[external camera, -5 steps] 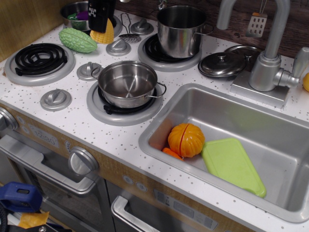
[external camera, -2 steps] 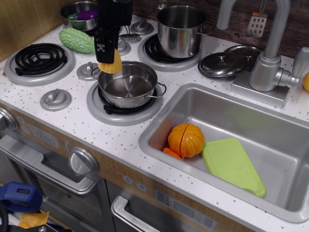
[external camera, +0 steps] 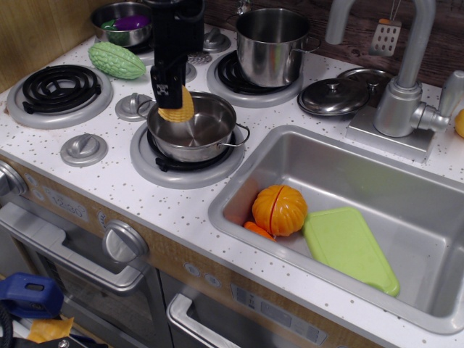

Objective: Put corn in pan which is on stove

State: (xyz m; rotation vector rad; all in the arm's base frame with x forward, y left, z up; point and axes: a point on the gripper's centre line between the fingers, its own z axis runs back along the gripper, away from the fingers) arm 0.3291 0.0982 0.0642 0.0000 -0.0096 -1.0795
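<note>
The black gripper [external camera: 172, 93] is pinching the small yellow bumpy toy corn cob [external camera: 177, 109], its fingers pressed against the cob's upper part. The corn now hangs at the left inner edge of the wide, shallow shiny steel pan [external camera: 192, 126], which sits on the front burner of the white speckled toy stove [external camera: 94, 119]; whether it touches the pan floor cannot be told. A second ago gripper and corn were back beside the bumpy green gourd [external camera: 117, 60]; since then they have travelled forward and come lower, over the pan's rim. Only the release seems left
</note>
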